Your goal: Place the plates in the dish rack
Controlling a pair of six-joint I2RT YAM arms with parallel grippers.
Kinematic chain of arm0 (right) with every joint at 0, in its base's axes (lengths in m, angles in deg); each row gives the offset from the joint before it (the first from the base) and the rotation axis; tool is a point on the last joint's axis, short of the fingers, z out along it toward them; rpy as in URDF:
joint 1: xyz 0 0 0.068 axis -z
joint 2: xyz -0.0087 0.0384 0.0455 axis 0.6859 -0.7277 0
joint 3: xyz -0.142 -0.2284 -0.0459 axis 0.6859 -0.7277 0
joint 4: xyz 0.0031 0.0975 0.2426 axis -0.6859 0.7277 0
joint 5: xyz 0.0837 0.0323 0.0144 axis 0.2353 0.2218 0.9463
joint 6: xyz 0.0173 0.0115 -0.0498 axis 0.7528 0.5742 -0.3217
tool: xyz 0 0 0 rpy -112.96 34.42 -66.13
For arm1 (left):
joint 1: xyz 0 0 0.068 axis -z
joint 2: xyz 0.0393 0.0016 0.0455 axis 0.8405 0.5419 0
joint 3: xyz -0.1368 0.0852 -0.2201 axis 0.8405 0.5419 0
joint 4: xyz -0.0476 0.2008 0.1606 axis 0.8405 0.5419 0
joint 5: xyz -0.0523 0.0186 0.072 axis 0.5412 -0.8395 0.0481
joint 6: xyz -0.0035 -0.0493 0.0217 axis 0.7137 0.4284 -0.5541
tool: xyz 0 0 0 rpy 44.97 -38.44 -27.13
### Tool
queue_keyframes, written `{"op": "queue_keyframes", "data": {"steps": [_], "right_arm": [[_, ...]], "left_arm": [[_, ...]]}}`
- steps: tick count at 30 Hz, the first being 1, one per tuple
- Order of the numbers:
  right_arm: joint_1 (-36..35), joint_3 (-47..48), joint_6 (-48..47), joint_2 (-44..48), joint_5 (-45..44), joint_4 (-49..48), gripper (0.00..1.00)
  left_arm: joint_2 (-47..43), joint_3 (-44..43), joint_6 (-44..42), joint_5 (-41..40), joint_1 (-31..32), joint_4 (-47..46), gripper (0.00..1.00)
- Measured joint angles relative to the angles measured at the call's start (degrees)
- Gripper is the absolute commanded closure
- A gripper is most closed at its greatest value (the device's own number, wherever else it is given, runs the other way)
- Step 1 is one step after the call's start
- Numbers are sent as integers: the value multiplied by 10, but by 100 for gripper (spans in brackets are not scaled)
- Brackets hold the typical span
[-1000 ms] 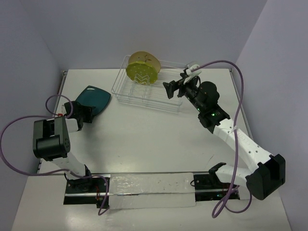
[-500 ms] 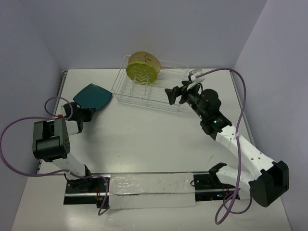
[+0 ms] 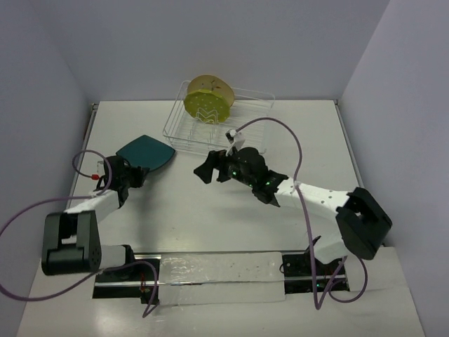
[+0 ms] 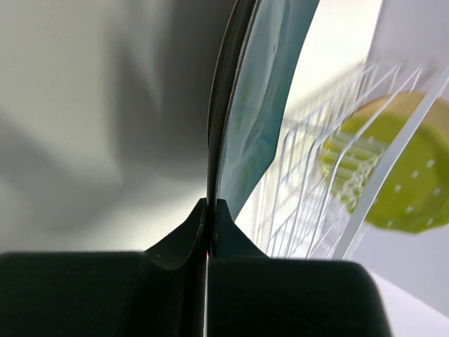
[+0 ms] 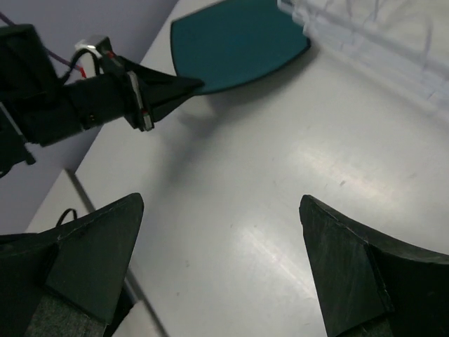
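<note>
Top external: left gripper (image 3: 133, 170) has pinched shut on dark teal rounded-square plate (image 3: 147, 151), left of silvery wire dish rack (image 3: 249, 119). Right gripper (image 3: 203, 168), spread wide, has swung toward it; handover likely next.

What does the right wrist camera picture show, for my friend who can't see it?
The left gripper, shut, pinches the edge of a dark teal plate over a white table. At the bottom, the right gripper stands wide open, holding nothing, and a corner of the wire dish rack shows top right.
</note>
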Motion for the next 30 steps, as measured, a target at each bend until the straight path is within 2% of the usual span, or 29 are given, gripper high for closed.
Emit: {"op": "queue_keyframes", "data": {"steps": [5, 10, 14, 19, 25, 30], "right_arm": [[-32, 5, 129, -72, -6, 0, 0], [-47, 48, 234, -145, -1, -1, 0], [-49, 102, 298, -217, 15, -3, 0], [-49, 197, 330, -322, 46, 0, 0], [-49, 251, 359, -391, 83, -2, 0], [-51, 294, 386, -442, 97, -3, 4]], "left_arm": [[-144, 49, 40, -32, 46, 115, 100], [-250, 77, 70, -61, 56, 204, 100], [-283, 91, 87, -67, 60, 225, 100], [-299, 93, 92, -69, 63, 242, 100], [-316, 92, 93, -66, 67, 261, 100], [-317, 92, 97, -64, 69, 264, 100]]}}
